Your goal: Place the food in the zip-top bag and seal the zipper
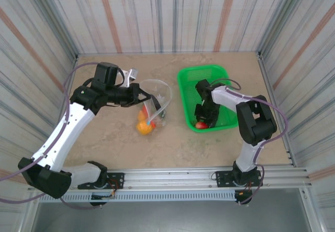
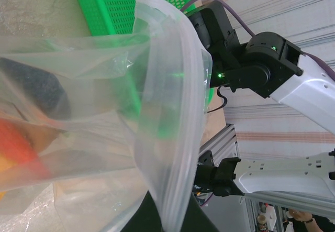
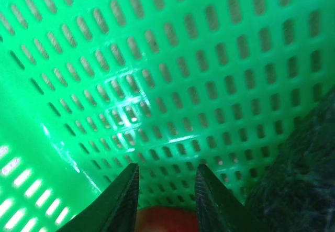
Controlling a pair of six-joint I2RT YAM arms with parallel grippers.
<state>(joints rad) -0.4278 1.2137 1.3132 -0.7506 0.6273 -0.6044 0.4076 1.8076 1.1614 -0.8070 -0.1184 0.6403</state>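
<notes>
The clear zip-top bag (image 1: 157, 98) stands open on the table, and my left gripper (image 1: 140, 97) is shut on its rim. In the left wrist view the zipper (image 2: 183, 137) runs down into that gripper (image 2: 172, 219). Through the plastic (image 2: 104, 101) I see a dark eggplant (image 2: 36, 88) and a red-orange piece (image 2: 15, 148). From above, an orange fruit (image 1: 144, 126) lies at the bag's bottom. My right gripper (image 1: 203, 118) reaches into the green basket. Its fingers (image 3: 166, 170) are closing just above a red fruit (image 3: 166, 220), which shows beyond their tips.
The green mesh basket (image 1: 184, 80) sits right of the bag, with its wall (image 3: 157, 59) close in front of the right fingers. A dark blurred shape (image 3: 303, 179) lies at the right of that view. Striped walls enclose the table.
</notes>
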